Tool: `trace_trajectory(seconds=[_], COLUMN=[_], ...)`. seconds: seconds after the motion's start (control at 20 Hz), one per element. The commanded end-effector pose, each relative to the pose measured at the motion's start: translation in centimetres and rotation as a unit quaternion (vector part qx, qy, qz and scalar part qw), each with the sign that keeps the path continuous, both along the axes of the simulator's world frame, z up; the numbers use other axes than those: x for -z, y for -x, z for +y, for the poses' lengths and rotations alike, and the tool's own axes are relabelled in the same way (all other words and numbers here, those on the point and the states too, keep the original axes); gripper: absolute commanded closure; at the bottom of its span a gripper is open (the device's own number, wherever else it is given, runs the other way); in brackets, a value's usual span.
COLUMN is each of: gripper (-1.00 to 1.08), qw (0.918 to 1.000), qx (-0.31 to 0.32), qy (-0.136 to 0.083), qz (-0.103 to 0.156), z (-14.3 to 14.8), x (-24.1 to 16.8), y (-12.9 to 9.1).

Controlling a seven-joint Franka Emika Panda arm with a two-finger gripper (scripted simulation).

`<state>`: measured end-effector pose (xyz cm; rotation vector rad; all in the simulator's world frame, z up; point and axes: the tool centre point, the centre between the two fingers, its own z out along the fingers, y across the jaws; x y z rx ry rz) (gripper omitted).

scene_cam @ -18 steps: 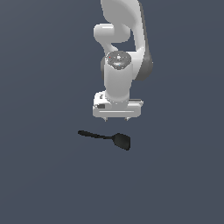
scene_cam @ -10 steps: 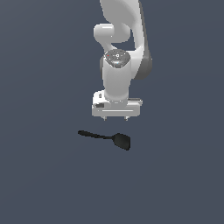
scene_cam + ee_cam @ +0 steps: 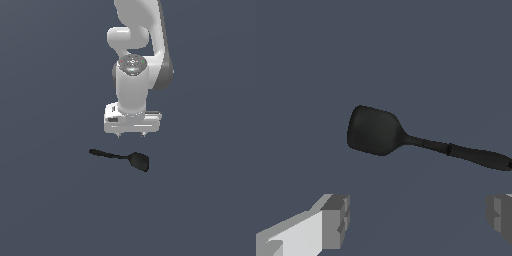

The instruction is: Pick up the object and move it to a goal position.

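Note:
The object is a small black spatula [image 3: 122,158] lying flat on the dark grey floor, handle toward the exterior view's left, blade [image 3: 139,161] toward its right. My gripper [image 3: 131,135] hangs just behind and above it, pointing down, not touching it. In the wrist view the spatula [image 3: 406,138] lies whole beyond my fingertips [image 3: 335,220], blade at one end and rod handle [image 3: 471,155] at the other. The fingers stand far apart with nothing between them, so the gripper [image 3: 418,217] is open.
The plain dark grey floor [image 3: 50,200] spreads all around the spatula. The white arm [image 3: 135,65] rises behind the gripper. No other objects show in either view.
The gripper has shifted very slightly left and up in the exterior view. The spatula has not moved.

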<state>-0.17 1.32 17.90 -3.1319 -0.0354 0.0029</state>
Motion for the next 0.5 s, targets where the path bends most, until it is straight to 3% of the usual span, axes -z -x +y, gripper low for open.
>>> trace_trajectory(seconds=[0.0, 0.45], gripper=[-0.92, -0.92], qw=[1.0000, 0.9984], qx=[-0.005, -0.056], qy=[0.000, 0.003], qz=[0.000, 0.000], z=[-0.06, -0.58], x=[0.07, 0.91], y=[-0.02, -0.29])
